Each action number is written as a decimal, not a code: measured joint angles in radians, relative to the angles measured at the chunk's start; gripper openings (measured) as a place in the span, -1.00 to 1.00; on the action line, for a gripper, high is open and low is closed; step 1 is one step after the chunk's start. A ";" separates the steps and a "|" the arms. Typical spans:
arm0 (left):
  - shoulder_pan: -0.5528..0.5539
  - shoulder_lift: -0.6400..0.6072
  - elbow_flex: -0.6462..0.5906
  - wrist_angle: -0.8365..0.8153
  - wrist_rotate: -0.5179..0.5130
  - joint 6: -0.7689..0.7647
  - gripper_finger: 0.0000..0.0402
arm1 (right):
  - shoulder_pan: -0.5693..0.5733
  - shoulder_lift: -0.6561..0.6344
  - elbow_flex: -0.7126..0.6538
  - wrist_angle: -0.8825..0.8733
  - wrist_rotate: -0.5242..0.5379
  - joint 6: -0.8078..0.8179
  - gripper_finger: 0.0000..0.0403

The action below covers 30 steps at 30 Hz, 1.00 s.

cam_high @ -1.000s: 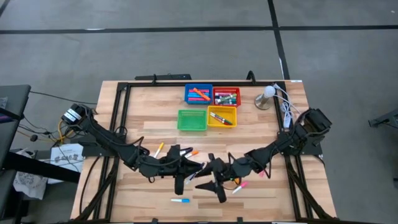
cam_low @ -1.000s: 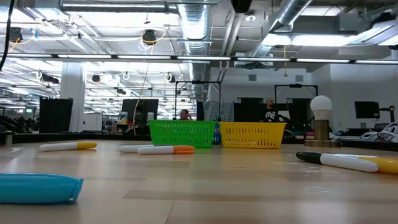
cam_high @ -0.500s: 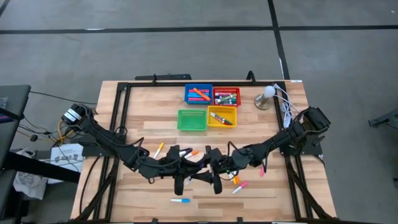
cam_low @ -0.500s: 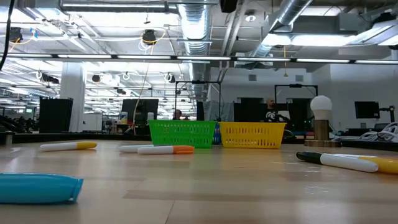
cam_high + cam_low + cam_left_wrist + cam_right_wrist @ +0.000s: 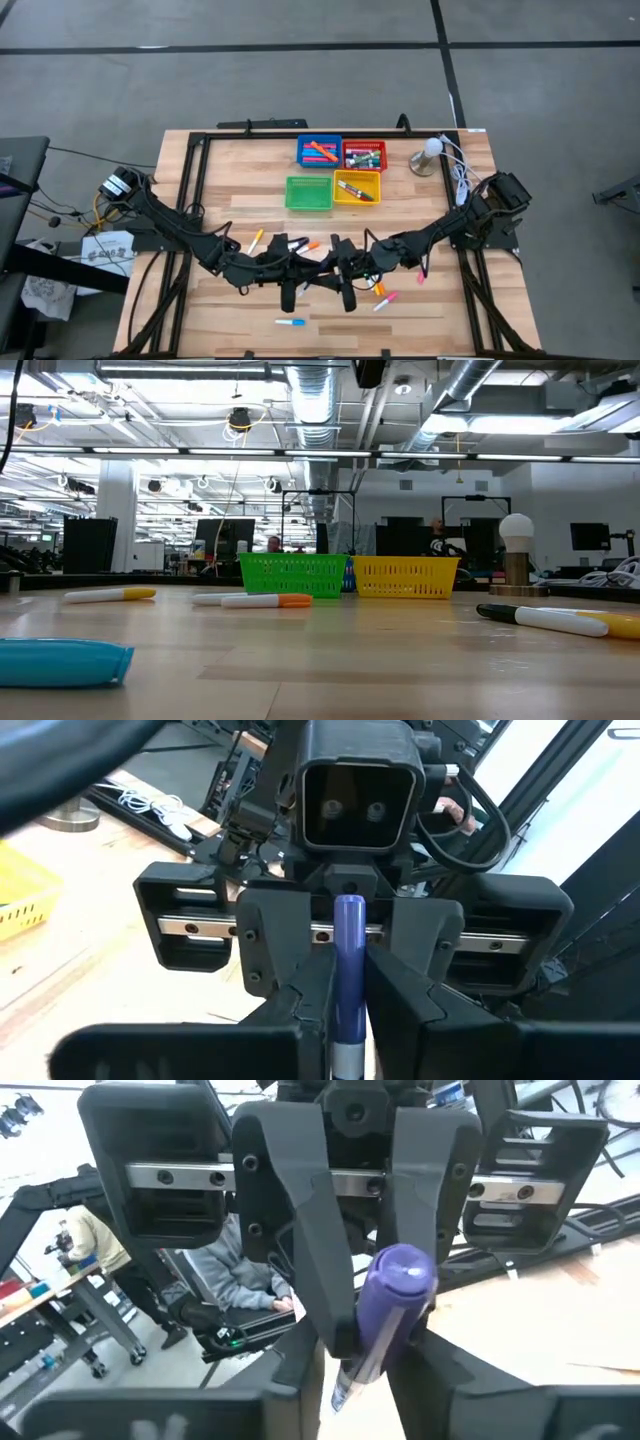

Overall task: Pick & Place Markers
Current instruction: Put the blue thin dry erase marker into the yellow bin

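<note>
Over the table [image 5: 230,180], below the trays, the two grippers met nose to nose. The left gripper [image 5: 300,281] clamped a purple marker [image 5: 349,960] while the right gripper [image 5: 345,282], at its 3 o'clock, apparently closed around the same marker.

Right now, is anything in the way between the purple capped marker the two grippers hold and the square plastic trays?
Nothing visible blocks it. The purple capped marker, clamped by the left gripper and the right gripper mid-table, is off the wood; only an orange-capped marker and a dark-capped one lie flat between it and the green square plastic tray.
</note>
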 joint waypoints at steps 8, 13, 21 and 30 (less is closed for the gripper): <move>0.000 0.000 0.000 0.002 0.004 0.003 -0.77 | -0.001 0.000 0.000 -0.006 -0.023 -0.022 -0.88; 0.001 0.000 0.000 0.002 0.039 -0.012 -0.75 | 0.000 0.000 0.000 -0.011 -0.027 -0.024 -0.81; 0.001 0.000 0.000 0.009 0.098 -0.017 -0.52 | 0.000 0.000 0.000 -0.015 -0.050 -0.022 -0.87; 0.000 0.000 0.000 0.012 0.113 -0.010 -0.26 | 0.000 0.000 0.000 -0.016 -0.049 -0.018 -0.84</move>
